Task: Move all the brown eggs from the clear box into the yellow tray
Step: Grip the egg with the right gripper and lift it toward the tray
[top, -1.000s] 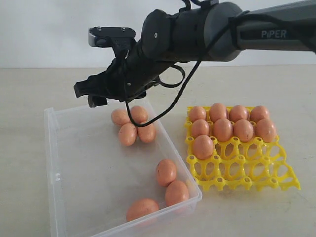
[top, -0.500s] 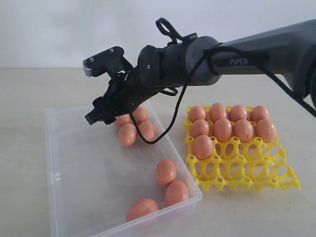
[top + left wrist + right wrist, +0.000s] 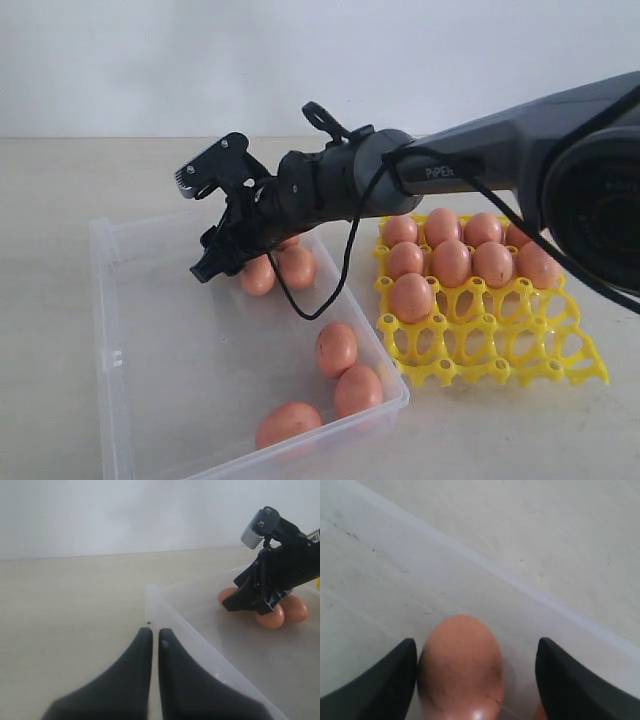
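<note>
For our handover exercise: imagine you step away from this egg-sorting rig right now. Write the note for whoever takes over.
Right gripper: open, jaws either side of a brown egg in the clear box, not closed on it.
Left gripper: shut, empty, beside the box's corner.
Done: nine eggs in the yellow tray.
Left: at least six eggs in the box, a far cluster by the right gripper and three near the front corner; more may be hidden.
</note>
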Available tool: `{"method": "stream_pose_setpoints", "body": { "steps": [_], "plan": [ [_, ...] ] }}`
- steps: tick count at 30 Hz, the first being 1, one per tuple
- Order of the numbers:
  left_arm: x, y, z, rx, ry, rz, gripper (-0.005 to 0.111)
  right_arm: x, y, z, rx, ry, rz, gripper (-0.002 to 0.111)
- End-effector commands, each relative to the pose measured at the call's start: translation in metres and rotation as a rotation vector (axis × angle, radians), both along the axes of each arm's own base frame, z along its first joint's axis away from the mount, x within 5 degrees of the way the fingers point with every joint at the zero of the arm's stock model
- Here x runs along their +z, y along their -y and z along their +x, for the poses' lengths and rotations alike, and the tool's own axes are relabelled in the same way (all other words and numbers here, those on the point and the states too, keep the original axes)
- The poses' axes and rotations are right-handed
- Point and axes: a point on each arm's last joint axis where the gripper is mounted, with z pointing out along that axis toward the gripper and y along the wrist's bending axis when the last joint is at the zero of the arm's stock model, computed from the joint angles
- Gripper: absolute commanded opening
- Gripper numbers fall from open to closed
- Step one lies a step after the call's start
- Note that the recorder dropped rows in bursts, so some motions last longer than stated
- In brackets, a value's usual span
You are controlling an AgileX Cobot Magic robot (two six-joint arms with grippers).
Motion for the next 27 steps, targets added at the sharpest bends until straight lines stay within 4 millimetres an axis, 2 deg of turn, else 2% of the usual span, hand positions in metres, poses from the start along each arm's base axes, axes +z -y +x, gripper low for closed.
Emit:
{"method": "stream_pose_setpoints", "body": {
  "steps": [1, 5, 7, 13, 19, 24, 27],
  "plan": [
    [-0.001, 0.000, 0.000, -0.004, 0.005, 0.002, 0.004, -0.006, 0.000, 0.003, 0.004, 0.028, -0.011, 0.058],
    [-0.001, 0.000, 0.000, -0.004, 0.005, 0.002, 0.004, -0.007, 0.000, 0.003, 0.020, 0.036, -0.025, 0.054],
    [-0.001, 0.000, 0.000, -0.004, 0.005, 0.002, 0.004, -0.008, 0.000, 0.002, 0.040, 0.042, -0.043, 0.044],
    [-0.001, 0.000, 0.000, -0.004, 0.005, 0.002, 0.004, -0.009, 0.000, 0.000, 0.054, 0.018, -0.056, 0.001],
    [-0.001, 0.000, 0.000, -0.004, 0.005, 0.002, 0.004, -0.002, -0.001, -0.003, 0.023, -0.034, -0.010, 0.000],
    [-0.001, 0.000, 0.000, -0.004, 0.005, 0.002, 0.004, 0.032, -0.002, -0.012, 0.011, -0.109, 0.073, 0.000],
    [-0.001, 0.000, 0.000, -0.004, 0.005, 0.002, 0.004, 0.056, -0.006, -0.021, 0.027, -0.084, 0.101, 0.000]
  ]
}}
